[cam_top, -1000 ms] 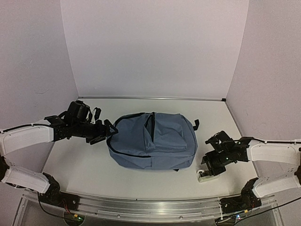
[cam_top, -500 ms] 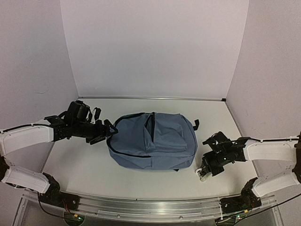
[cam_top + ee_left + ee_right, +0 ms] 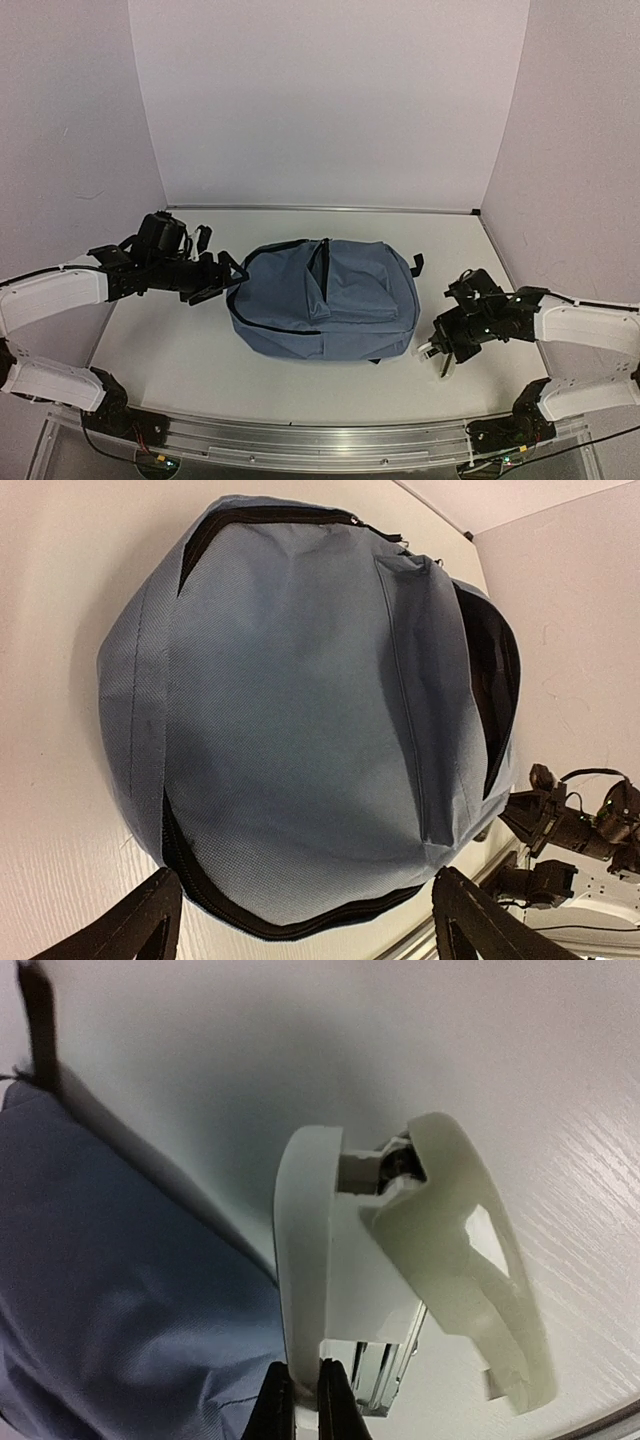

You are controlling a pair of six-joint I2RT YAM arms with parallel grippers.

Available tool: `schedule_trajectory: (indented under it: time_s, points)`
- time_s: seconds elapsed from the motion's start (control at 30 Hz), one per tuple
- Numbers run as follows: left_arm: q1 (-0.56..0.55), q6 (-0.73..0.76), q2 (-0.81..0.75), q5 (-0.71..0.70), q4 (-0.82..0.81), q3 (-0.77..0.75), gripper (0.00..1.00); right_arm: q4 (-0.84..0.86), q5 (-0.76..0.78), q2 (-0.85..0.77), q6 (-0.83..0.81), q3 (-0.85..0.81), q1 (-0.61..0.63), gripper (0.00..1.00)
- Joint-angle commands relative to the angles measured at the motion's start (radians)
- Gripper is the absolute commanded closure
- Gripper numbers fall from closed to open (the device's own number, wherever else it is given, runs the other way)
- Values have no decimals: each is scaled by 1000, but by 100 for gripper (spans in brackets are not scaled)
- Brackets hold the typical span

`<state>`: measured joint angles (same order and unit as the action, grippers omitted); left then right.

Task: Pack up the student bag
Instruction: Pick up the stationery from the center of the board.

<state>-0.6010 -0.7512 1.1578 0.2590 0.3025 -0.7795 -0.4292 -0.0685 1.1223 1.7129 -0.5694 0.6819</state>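
1. Top external: the soft slate-blue fabric backpack (image 3: 325, 305) lies flat mid-way across the white table (image 3: 170, 350).
2. Left gripper (image 3: 218, 278) gapes just beside it; right gripper (image 3: 304, 1398) is clamped on a white plastic stapler (image 3: 320, 1280).
3. The backpack is probably light and floppy, best held by its zip rim.

I see the bag (image 3: 290, 710) filling my view, lying on the white bench (image 3: 50, 600), black zips round its edges, a dark opening gaping at its right, my left claw (image 3: 305, 880) spread wide at its near edge, right arm (image 3: 570, 825) beyond.
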Motion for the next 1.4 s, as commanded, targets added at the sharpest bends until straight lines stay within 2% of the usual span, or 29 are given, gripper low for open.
schedule_trajectory:
  time_s: [0.0, 0.27, 0.5, 0.77, 1.1, 1.37]
  points:
    - [4, 41, -41, 34, -20, -57, 13, -40, 115, -54, -207, -147, 1, 100]
    - [3, 11, -47, 154, -120, -79, 10, -20, 182, -51, -564, -338, 10, 100]
    - [2, -22, -46, 181, -165, -79, 9, 28, 121, 22, -675, -431, 28, 100]
    - [3, -51, -58, 226, -224, -64, 8, 118, 175, 131, -788, -524, 218, 100]
    - [0, -119, -62, 254, -380, -17, 7, 241, 168, 309, -1068, -651, 409, 100]
    - [-98, -61, 21, 256, -386, -92, 4, 290, 143, 403, -1207, -729, 485, 100]
